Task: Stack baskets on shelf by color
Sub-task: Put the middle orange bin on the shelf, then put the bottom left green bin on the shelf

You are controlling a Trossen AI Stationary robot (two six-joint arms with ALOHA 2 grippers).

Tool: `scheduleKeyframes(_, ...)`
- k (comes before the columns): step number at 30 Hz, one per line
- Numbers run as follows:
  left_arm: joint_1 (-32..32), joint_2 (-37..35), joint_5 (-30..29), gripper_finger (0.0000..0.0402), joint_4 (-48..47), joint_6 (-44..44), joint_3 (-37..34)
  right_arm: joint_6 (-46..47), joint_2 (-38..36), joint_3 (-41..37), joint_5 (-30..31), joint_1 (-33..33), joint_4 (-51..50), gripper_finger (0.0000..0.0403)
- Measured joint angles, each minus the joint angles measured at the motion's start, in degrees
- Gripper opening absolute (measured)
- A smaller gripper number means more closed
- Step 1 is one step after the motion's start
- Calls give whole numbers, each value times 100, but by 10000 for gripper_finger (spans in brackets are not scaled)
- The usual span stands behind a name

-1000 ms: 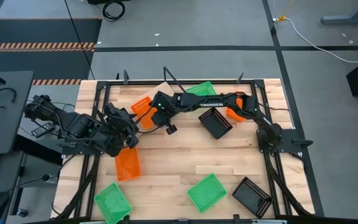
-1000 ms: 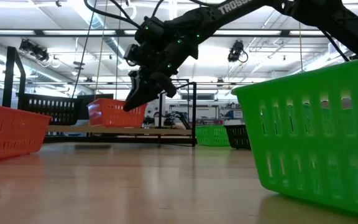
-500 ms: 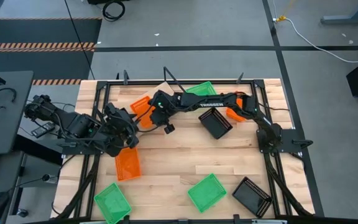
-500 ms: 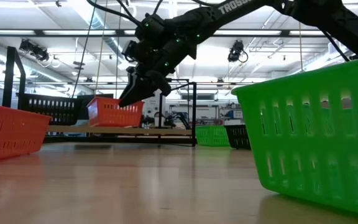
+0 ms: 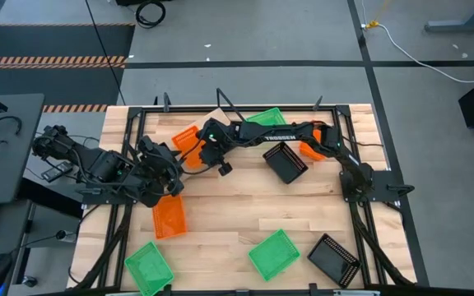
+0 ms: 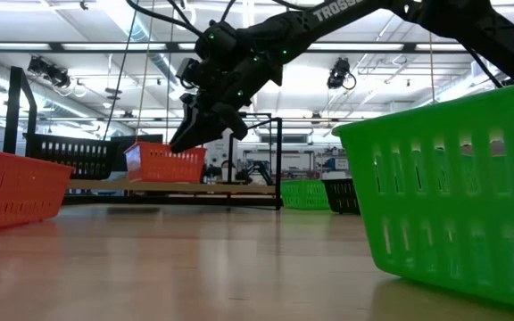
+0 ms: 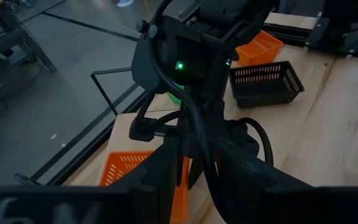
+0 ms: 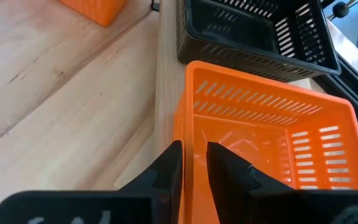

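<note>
While the left gripper [image 5: 169, 182] waits high over the table's left side, part open, the right gripper [image 8: 194, 163] pinches the near wall of an orange basket [image 8: 272, 140] between narrowly set fingers; that basket sits on the shelf [image 6: 172, 185], just beside a black basket [image 8: 253, 28]

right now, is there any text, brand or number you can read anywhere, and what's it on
"TROSSEN": white letters on the dark right arm's forearm link, readable in the high view.
"TROSS": the same brand on that arm in the low view, cut off by the picture's top edge.
Pale marks on the dark right gripper body at the right wrist view's bottom edge: too blurred to read.
No other readable text.
</note>
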Motion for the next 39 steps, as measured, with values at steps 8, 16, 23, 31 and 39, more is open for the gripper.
scheduleKeyframes(8, 0, 0, 0, 119, -29, 2, 0, 22, -39, 0, 43, 27, -3, 106)
scheduleKeyframes(16, -2, 0, 4, 118, -44, 116, 0, 240, -272, -2, 845, 220, -480, 176)
scheduleKeyframes(23, -44, 0, 805, 119, -55, 327, 0, 926, -1113, -2, 1060, 423, -1417, 206)
scheduleKeyframes(31, -223, 197, 1482, 118, -60, 318, -2, 2233, -1566, 6, 428, 460, -3711, 203)
scheduleKeyframes(39, -234, 1086, 3314, 118, -117, 203, -4, 3129, -1559, -687, 798, 739, -4513, 201)
